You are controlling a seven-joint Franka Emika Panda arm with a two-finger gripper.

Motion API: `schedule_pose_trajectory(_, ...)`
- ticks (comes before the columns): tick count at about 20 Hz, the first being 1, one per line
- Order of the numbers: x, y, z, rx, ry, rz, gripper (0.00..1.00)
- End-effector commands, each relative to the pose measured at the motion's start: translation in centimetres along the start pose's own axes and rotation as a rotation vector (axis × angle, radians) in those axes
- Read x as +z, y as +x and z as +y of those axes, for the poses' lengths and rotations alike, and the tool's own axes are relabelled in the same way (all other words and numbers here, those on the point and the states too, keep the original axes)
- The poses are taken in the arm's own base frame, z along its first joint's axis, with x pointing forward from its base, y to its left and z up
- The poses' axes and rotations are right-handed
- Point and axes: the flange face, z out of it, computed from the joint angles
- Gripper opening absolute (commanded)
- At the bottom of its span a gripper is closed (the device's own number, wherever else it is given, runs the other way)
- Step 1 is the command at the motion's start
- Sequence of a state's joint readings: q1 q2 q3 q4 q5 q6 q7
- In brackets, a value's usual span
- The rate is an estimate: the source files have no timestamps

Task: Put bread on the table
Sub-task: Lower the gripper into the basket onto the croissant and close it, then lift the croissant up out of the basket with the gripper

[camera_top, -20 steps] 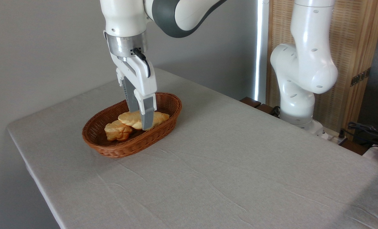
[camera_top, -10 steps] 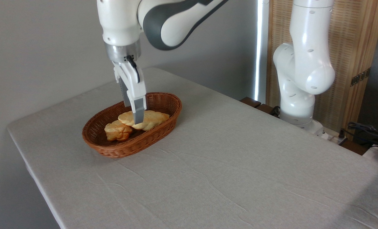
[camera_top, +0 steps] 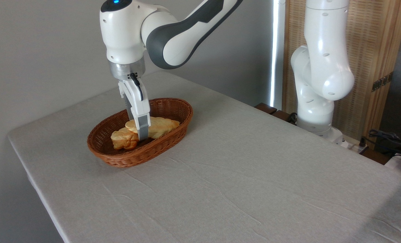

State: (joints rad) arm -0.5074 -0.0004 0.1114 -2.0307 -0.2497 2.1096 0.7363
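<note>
The bread [camera_top: 162, 124], a pale golden twisted loaf, lies in the brown wicker basket [camera_top: 137, 158] on the grey table [camera_top: 240, 175]. My gripper [camera_top: 140, 131] points down into the basket and straddles the loaf's left part. Its near finger [camera_top: 143, 130] stands in front of the loaf; the far finger is hidden behind it. The jaws look open, with the loaf between them and still resting in the basket.
A smaller brown bun [camera_top: 122, 139] lies in the basket, touching the loaf's left end. The arm's white base [camera_top: 313, 114] stands at the table's far right edge, with cables [camera_top: 389, 138] beyond it. A wooden screen stands behind.
The gripper has moved left and down into the basket, from above the loaf's middle to around its left part. The loaf and bun have not moved.
</note>
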Motion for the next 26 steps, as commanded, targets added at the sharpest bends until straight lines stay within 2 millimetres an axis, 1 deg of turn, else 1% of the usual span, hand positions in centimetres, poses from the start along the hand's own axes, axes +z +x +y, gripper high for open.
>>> schedule_pose_trajectory(1,-0.3,0.1,0.1,-0.026,-0.004,0.023,0.36)
schedule_pose_trajectory(2,-0.3,0.0,0.1,-0.022,-0.007,0.021,0.3)
schedule_pose_trajectory(11,-0.6,-0.1,0.2,-0.027,-0.008,0.022,0.3)
schedule_pose_trajectory(15,-1.5,-0.3,0.2,-0.027,-0.014,0.02,0.31)
schedule_pose_trajectory(18,-2.9,-0.9,0.4,-0.033,-0.029,0.016,0.31)
schedule_pose_trajectory(21,-5.4,-1.2,0.4,-0.059,-0.039,0.023,0.31)
schedule_pose_trajectory(22,-6.3,-1.5,-0.2,-0.083,-0.036,0.037,0.32)
schedule_pose_trajectory(24,-8.2,-1.8,-0.8,-0.118,-0.052,0.086,0.32)
schedule_pose_trajectory(26,-10.1,-3.0,-2.1,-0.162,-0.062,0.109,0.33)
